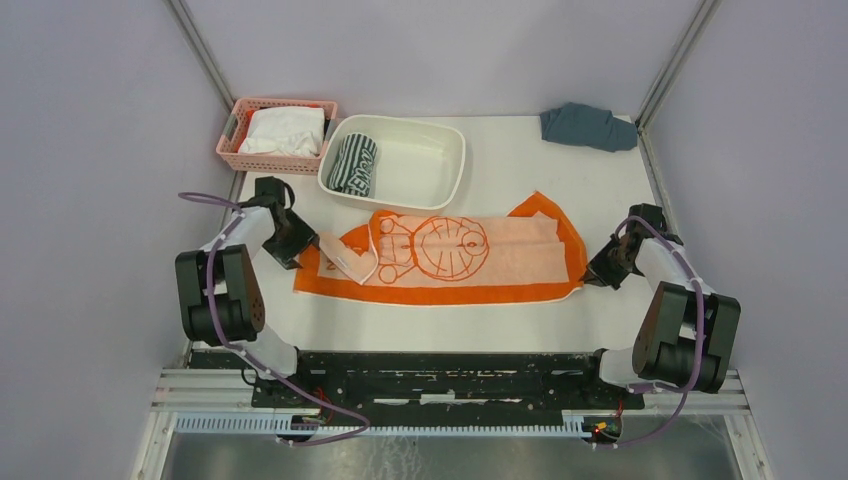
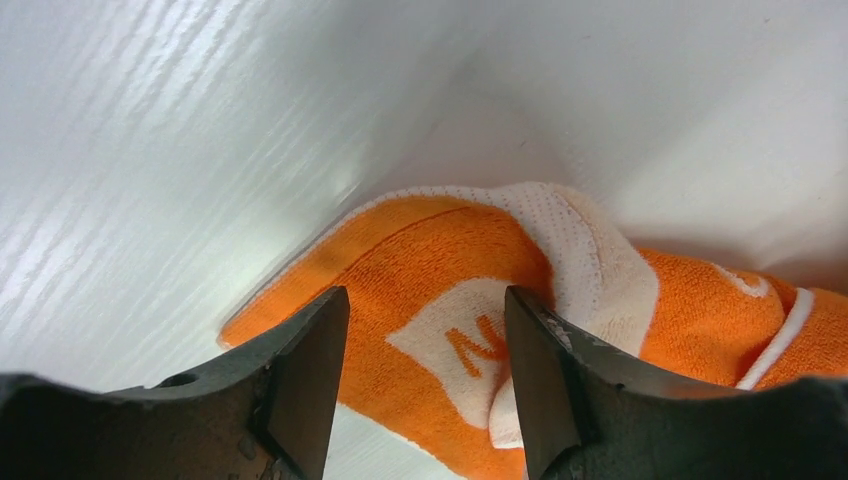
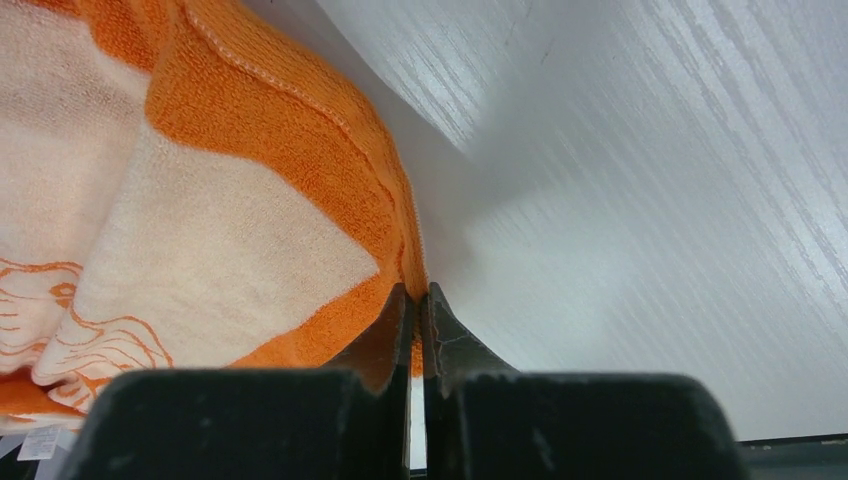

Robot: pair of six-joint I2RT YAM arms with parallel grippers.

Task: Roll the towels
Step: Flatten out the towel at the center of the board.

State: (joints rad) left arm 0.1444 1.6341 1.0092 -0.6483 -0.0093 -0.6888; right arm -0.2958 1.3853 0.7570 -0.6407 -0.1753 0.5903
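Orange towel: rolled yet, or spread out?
Mostly spread. The orange towel lies flat on the table, its left end and far edge folded and its right end held by the right gripper.

Near strip: bare table (image 1: 440,325) is lying open between the orange towel (image 1: 470,262) and the arm bases (image 1: 430,375).
Far left: pink basket (image 1: 232,140) and white tub (image 1: 440,160) are blocking passage.
Far right: free room is lying between white tub and blue-grey cloth (image 1: 588,126).
Sides: walls (image 1: 90,150) are standing clear of left tool (image 1: 310,250) and right tool (image 1: 597,270).
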